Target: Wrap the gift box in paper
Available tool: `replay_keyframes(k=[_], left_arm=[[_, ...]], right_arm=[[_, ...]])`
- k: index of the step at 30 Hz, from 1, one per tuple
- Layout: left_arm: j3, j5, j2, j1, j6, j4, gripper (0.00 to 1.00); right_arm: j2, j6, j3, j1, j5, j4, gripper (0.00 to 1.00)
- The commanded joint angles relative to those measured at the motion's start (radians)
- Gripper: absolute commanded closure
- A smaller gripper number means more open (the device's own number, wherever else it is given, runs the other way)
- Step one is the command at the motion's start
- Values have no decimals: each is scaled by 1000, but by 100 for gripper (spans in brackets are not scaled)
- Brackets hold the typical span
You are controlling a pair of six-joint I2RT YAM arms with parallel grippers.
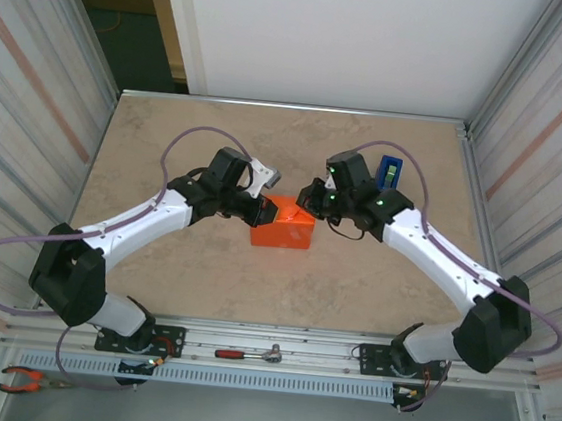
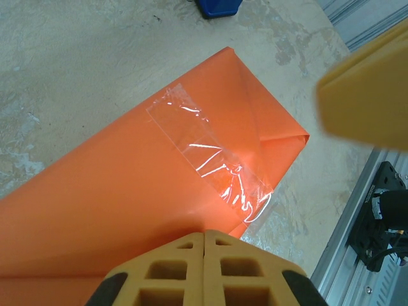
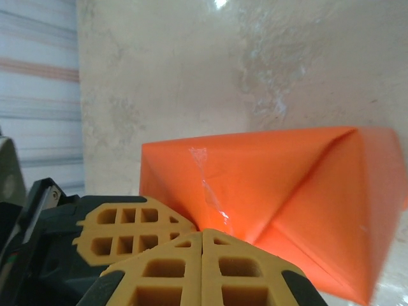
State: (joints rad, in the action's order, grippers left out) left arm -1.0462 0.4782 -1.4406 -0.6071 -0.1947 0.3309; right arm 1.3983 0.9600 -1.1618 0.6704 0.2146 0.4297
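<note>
The gift box (image 1: 284, 227) lies mid-table as a bright orange block, covered by the paper (image 2: 115, 191). A clear tape strip (image 2: 210, 159) crosses a paper seam, and the end flaps are folded into triangles (image 3: 331, 204). My left gripper (image 1: 261, 211) is shut, its tips (image 2: 205, 233) resting on the paper beside the tape. My right gripper (image 1: 308, 206) is shut too, its tips (image 3: 203, 231) against the taped seam on the box's other side. In the right wrist view the left gripper's fingers (image 3: 131, 223) sit just beside mine. The box's bare sides are hidden.
A blue tape dispenser (image 1: 390, 170) stands behind the right arm, its base at the top of the left wrist view (image 2: 220, 6). A red-handled tool (image 1: 246, 354) lies on the front rail and pliers (image 1: 27, 380) at the near left. Corrugated walls flank the table.
</note>
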Motion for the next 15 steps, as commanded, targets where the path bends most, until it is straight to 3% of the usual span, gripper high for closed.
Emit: replay_keyframes(k=[1, 15], left_arm=[[45, -19, -19, -8, 21, 71, 100], [52, -17, -14, -8, 20, 64, 100]], right_arm=[[44, 14, -47, 9, 43, -81, 96], [230, 14, -112, -38, 77, -84, 100]])
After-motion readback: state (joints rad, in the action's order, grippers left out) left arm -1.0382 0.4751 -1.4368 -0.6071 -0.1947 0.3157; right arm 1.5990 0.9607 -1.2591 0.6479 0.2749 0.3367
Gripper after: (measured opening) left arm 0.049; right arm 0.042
